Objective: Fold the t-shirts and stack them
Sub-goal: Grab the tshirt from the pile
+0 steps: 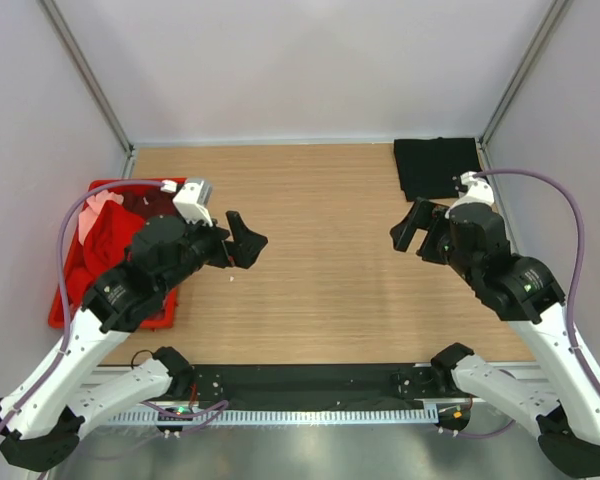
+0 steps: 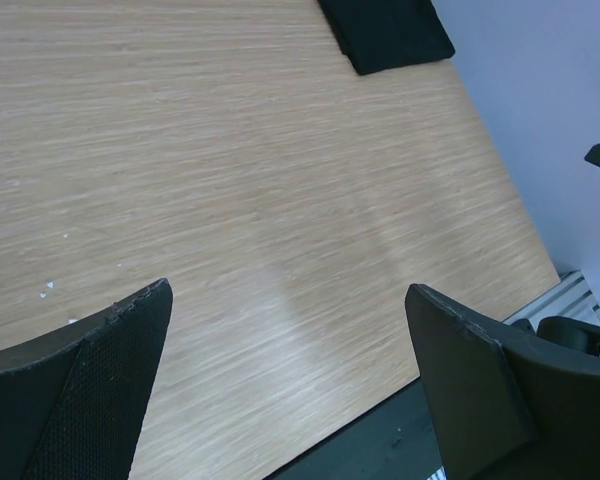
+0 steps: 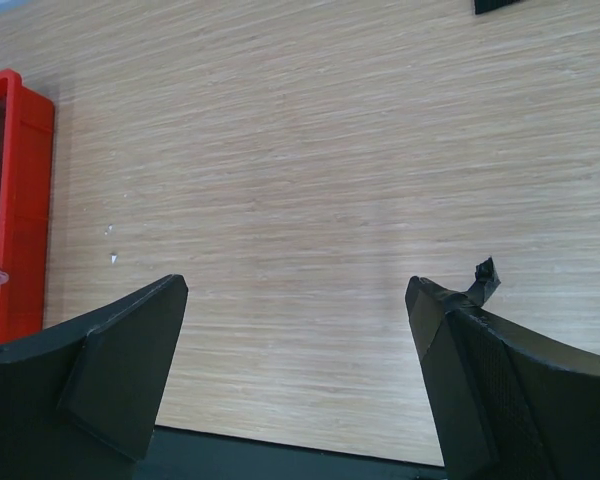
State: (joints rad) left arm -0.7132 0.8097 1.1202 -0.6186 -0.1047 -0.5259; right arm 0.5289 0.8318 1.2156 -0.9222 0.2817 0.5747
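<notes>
Left pincer (image 1: 245, 242) and right pincer (image 1: 410, 228) hang spread apart, empty. The t-shirts (image 1: 100, 238) in the crate (image 1: 58, 310) look limp, light; a shoulder pinch should lift one

One overhead, two wrist views.
Close looks past left pincer (image 2: 288, 288) and right pincer (image 3: 295, 282) onto the shared table (image 1: 320, 260).

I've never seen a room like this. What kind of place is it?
Probably a robot test booth in a lab: plain white panel walls close in a wooden tabletop, two white-and-black robot arms are bolted at its edge, and a red plastic crate holds t-shirts.
</notes>
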